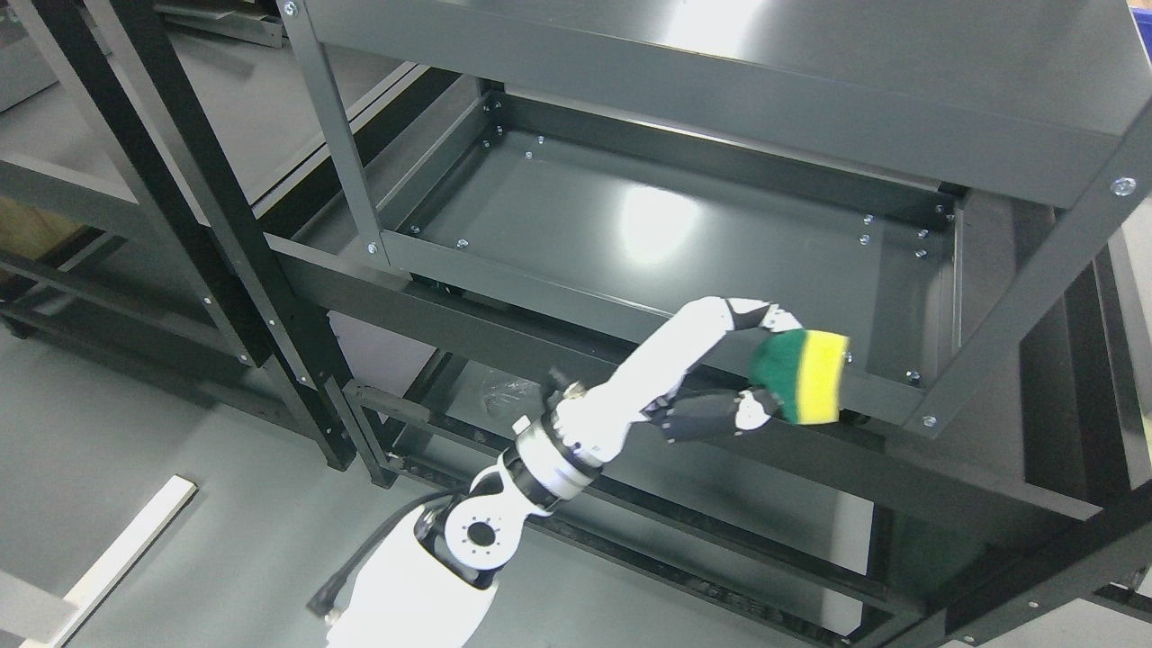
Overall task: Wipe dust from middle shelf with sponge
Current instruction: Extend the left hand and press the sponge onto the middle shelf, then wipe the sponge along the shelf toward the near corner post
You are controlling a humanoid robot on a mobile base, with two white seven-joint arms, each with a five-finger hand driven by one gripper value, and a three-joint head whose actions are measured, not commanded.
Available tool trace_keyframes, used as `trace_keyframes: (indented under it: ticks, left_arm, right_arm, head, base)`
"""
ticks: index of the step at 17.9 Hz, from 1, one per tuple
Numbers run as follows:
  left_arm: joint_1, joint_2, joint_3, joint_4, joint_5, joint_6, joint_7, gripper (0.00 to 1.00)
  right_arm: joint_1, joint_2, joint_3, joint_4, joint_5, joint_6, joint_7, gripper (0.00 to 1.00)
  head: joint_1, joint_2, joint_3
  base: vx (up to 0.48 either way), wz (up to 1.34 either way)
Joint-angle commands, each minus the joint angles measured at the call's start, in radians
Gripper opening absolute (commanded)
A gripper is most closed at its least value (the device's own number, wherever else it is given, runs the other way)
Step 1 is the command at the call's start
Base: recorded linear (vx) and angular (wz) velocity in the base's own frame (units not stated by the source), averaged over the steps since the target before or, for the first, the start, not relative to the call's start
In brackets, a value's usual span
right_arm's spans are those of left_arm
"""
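Coming in from six o'clock, the left hand (pixel 711 378) is pinching a green-and-yellow sponge (pixel 803 376) at the front rim of the middle shelf (pixel 630 225), toward four o'clock; the approach seems underway, so next it needs lowering onto the panel and sweeping.

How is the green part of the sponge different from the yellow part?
On the sponge, the green part faces the left hand, while the yellow part faces away from it. The green part is dark; the yellow part is bright. The fingers reach the green part, while the yellow part looks untouched. Both belong to one sponge, held at the front edge of the middle shelf.
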Motion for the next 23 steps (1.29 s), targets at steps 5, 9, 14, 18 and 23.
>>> trace_keyframes:
  ticks: [5,9,14,18,23]
  left_arm:
    - [-0.304,0.017,-0.196,-0.009,-0.055,0.067,-0.002,0.00]
    - [-0.353,0.017,-0.101,-0.016,-0.163,0.084,-0.055,0.00]
    - [-0.376,0.017,0.107,-0.053,-0.359,0.061,-0.201,0.00]
    - [-0.422,0.017,0.227,-0.065,-0.453,0.000,-0.275,0.00]
    - [-0.430,0.017,0.425,-0.110,-0.461,-0.175,-0.484,0.00]
  right_arm:
    - [0.000,-0.017,0.000,-0.017,0.000,0.000,-0.001,1.00]
    - [0.000,-0.017,0.000,-0.017,0.000,0.000,-0.001,1.00]
    - [0.000,-0.017,0.000,-0.017,0.000,0.000,-0.001,1.00]
    - [0.000,-0.017,0.000,-0.017,0.000,0.000,-0.001,1.00]
    - [0.000,-0.017,0.000,-0.017,0.000,0.000,-0.001,1.00]
  head:
    - [0.0000,0.000,0.000]
    - [0.0000,0.000,0.000]
    - [0.0000,0.000,0.000]
    - [0.0000,0.000,0.000]
    - [0.0000,0.000,0.000]
  base:
    - [0.022,0.12]
    - [0.023,0.03]
    - [0.000,0.00]
    - [0.000,0.00]
    - [0.000,0.00]
